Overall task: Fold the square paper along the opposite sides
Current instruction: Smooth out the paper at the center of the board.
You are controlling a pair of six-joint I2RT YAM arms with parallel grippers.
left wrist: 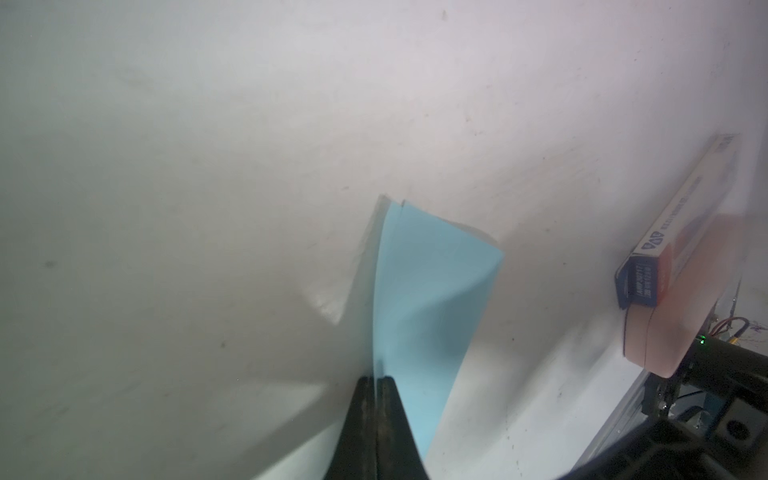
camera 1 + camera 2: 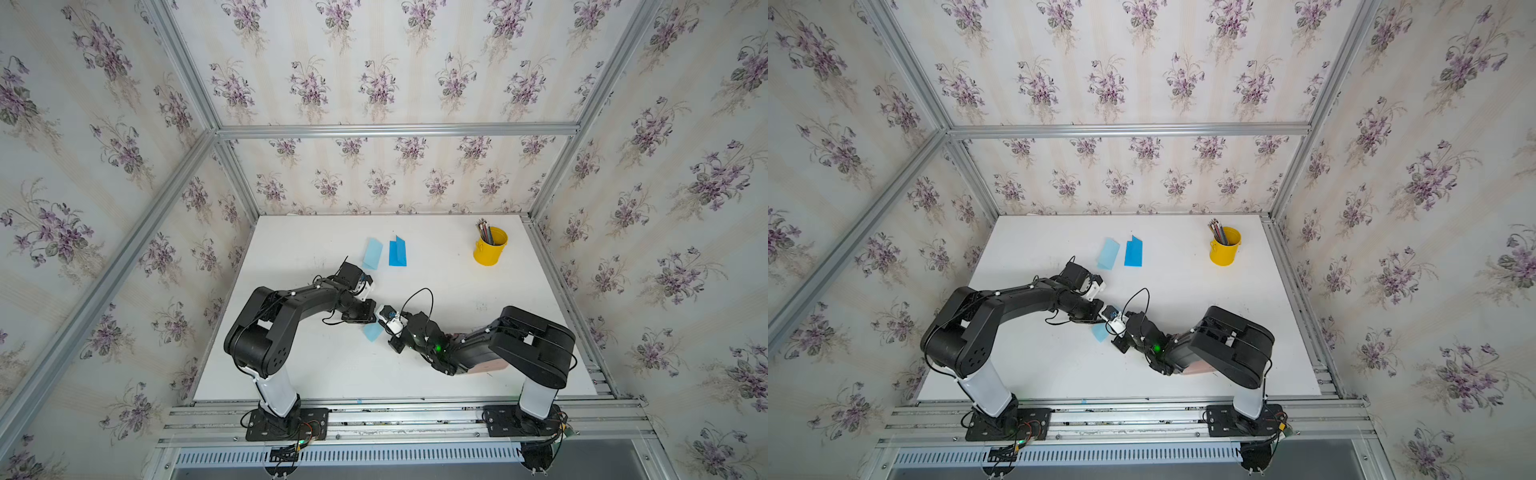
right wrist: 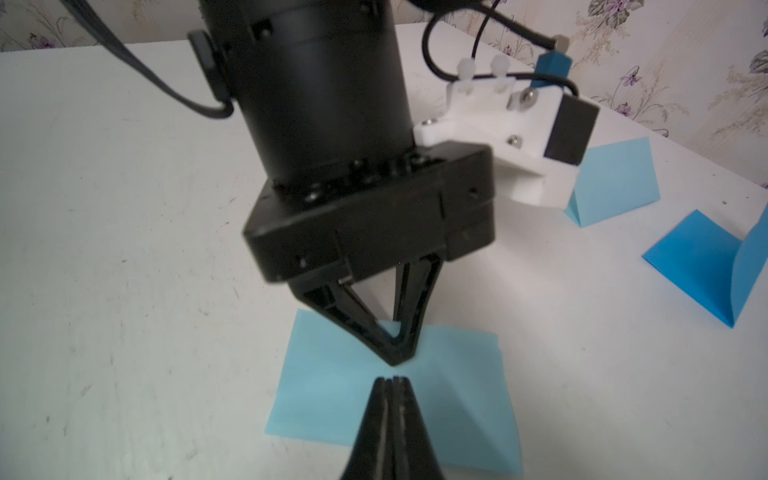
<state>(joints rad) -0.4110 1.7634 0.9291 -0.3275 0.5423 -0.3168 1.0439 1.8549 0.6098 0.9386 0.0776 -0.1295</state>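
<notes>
One yellow cup at the table's far right holds pencils. There are three blue sheets. Two folded papers lie far off. The paper is mid-table, pinched in the left gripper's jaws. The right gripper is alongside, jaws together.

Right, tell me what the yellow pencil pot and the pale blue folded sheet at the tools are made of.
Yellow cylindrical pencil pot: smooth, even, slightly shiny wall suggests painted metal or plastic; which, I cannot tell. Pale blue folded sheet: thin matt paper, seemingly; two layered edges show and it bends softly in the left wrist view.
</notes>
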